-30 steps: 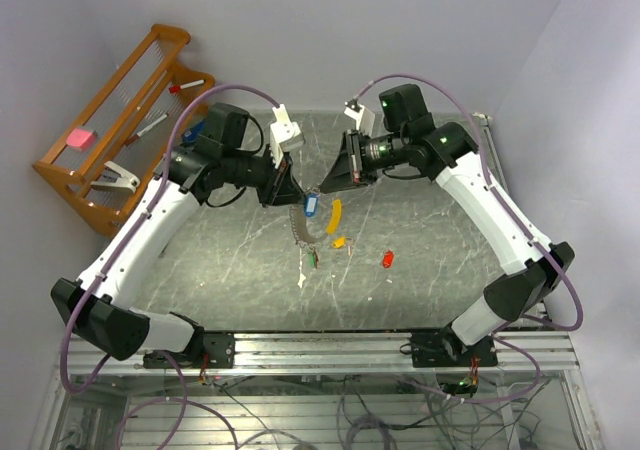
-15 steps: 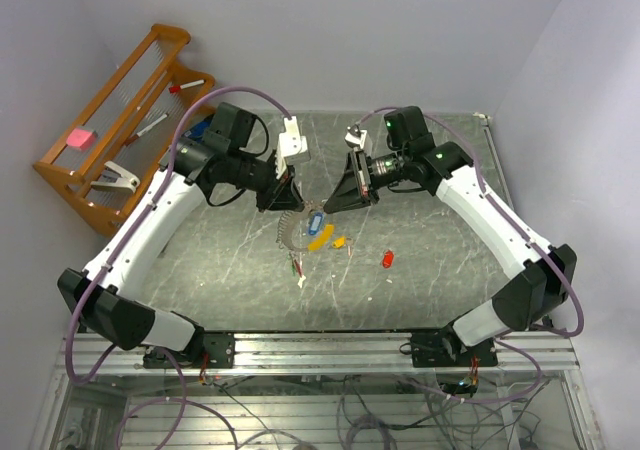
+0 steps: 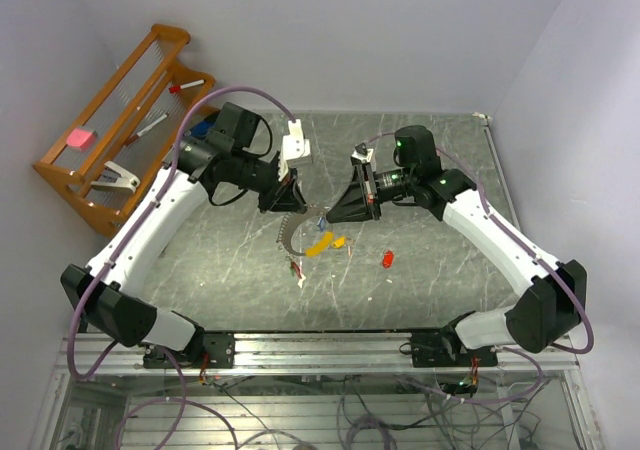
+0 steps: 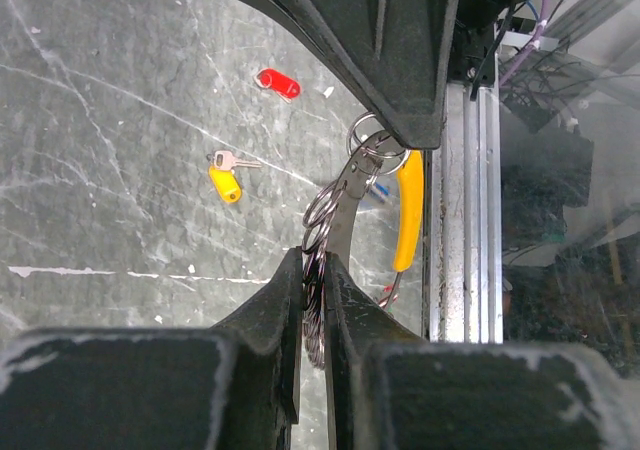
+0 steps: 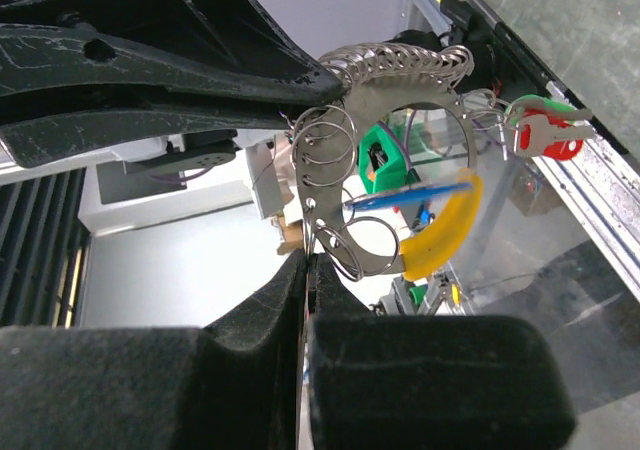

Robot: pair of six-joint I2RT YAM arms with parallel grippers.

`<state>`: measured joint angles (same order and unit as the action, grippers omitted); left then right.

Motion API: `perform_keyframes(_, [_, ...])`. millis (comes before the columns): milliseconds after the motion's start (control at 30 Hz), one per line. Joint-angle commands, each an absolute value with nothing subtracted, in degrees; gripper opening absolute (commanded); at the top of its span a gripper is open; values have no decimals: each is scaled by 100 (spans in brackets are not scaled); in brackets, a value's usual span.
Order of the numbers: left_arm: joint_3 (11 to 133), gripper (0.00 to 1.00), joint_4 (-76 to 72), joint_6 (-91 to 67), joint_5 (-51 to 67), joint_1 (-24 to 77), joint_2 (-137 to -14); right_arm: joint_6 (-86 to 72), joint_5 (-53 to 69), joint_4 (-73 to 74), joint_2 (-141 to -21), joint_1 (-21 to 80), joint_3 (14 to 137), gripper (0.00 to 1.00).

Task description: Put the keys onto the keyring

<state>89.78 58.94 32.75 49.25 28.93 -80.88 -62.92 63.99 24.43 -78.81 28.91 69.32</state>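
The keyring hangs between both grippers above the table's middle, a silvery plate with several wire rings and a yellow banana piece. My left gripper is shut on its stacked rings. My right gripper is shut on one thin ring. In the right wrist view a blue key, a green key and a red key hang on the keyring. A loose orange-yellow key and a loose red key lie on the table, also in the left wrist view.
A wooden rack with pens and a pink block stands at the back left. A small white scrap lies on the marble top. The aluminium rail runs along the near edge.
Both grippers have stayed at about the same height, holding the keyring above the table. The right arm has swung toward the near side.
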Motion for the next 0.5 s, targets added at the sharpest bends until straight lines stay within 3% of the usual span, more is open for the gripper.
perform_keyframes(0, [9373, 7, 5954, 3580, 4262, 2737, -8318, -6144, 7117, 3081, -7744, 2871, 7160, 0])
perform_keyframes(467, [9905, 7, 5963, 4435, 4435, 2857, -8477, -6366, 7310, 2593, -7794, 2973, 7019, 0])
